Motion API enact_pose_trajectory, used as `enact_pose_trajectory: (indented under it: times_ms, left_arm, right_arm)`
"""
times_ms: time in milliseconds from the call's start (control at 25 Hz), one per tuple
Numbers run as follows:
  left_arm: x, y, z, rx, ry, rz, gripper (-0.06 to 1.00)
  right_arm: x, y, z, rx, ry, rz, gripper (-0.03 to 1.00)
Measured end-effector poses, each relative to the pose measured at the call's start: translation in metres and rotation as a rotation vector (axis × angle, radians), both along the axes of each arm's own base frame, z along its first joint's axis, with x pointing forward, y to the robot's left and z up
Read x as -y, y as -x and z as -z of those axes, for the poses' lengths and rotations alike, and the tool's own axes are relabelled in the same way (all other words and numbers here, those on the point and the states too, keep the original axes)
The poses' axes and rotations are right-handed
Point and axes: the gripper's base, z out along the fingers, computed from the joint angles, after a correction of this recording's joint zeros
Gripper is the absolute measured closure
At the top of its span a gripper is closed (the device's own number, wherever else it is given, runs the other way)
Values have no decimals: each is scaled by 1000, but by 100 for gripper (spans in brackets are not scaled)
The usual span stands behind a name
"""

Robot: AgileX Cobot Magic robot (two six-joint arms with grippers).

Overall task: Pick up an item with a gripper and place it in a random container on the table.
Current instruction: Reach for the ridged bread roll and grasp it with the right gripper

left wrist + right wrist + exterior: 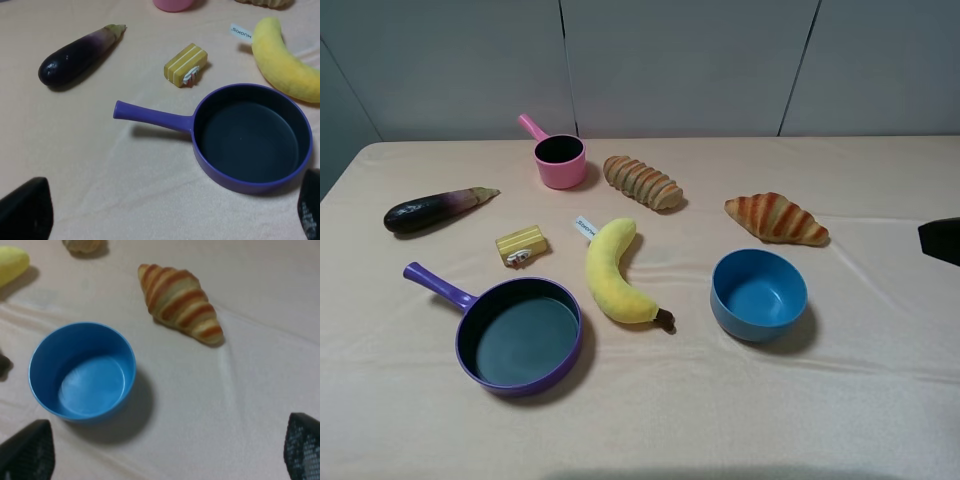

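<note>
The tan-brown ridged bread loaf lies at the back middle of the table, right of the pink pot; only its edge shows in the left wrist view and the right wrist view. The purple frying pan sits empty at the front left and also shows in the left wrist view. My left gripper is open and empty, hovering just in front of the pan. My right gripper is open and empty, to the right of the blue bowl; a dark part of it shows at the right edge.
A purple eggplant, a pink pot and a yellow butter block are on the left. A yellow banana lies in the middle. A blue bowl and an orange-striped croissant are on the right.
</note>
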Motion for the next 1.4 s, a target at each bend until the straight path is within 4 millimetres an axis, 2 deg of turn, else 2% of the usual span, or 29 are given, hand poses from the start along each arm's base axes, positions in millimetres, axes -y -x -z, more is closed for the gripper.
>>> enact_pose_trajectory:
  times_ms: [80, 280, 880, 1400]
  left_arm:
    - [0, 0, 0, 0, 0, 0, -5]
    - [0, 0, 0, 0, 0, 0, -5]
    - [0, 0, 0, 0, 0, 0, -5]
    - [0, 0, 0, 0, 0, 0, -5]
  right_arm:
    - [-4, -16, -3, -49, 11, -1, 27]
    - [-18, -41, -3, -124, 34, -51, 27]
    - [-85, -120, -3, -235, 131, -246, 27]
    - [-128, -195, 14, -265, 194, -321, 27]
